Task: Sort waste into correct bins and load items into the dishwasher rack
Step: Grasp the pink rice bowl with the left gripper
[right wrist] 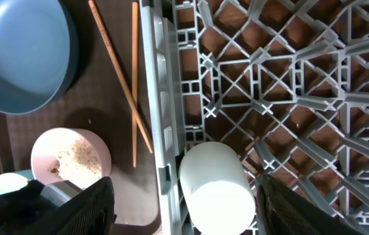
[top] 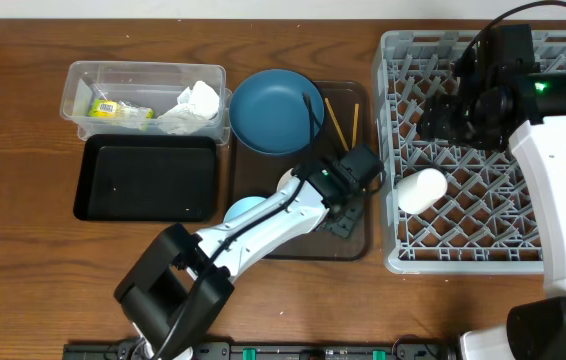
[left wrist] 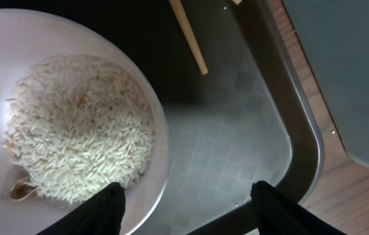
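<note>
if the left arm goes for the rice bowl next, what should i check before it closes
1. left gripper open: ok.
2. jaws straddle the white bowl rim: ok, one side over the rice, the other over the brown tray.
3. fingers touching the bowl: cannot tell.
4. chopstick clear of the grasp: ok, it lies apart from the bowl.
5. bowl emptied: not ok, rice fills it, so keep it level.
6. right gripper out of the way: ok, open above the dishwasher rack, over the small white cup.

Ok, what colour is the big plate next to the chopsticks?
Muted blue, plain with no pattern. The plate shows best in the overhead view.
</note>
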